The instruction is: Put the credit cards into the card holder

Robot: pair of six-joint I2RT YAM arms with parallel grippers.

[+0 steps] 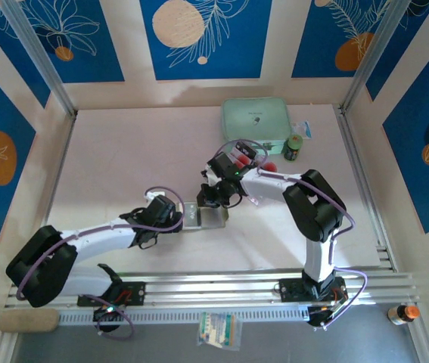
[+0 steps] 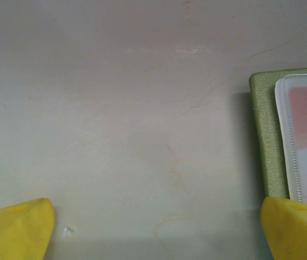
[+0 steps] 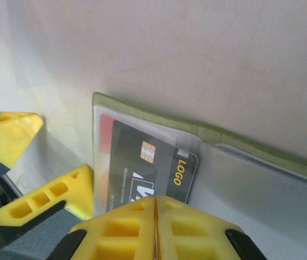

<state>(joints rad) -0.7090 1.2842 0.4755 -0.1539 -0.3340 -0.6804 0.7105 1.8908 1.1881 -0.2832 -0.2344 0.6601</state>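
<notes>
Right fingers (image 3: 126, 230), pressed together on black credit card (image 3: 148, 162).
Card partway inside olive card holder (image 2: 264, 135) lying open on surface (image 2: 115, 108); left fingers (image 2: 18, 227) spread wide beside holder. Insertion judged unfinished.

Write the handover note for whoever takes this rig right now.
Left claw: open, empty, at the wallet's edge.
Right claw: shut, tips at the black card's near edge; gripping or pushing, cannot tell.
The wallet lies open on the table.
Done: black card partway into the clear sleeve.
To do: seat that card fully, then load any others.
</notes>
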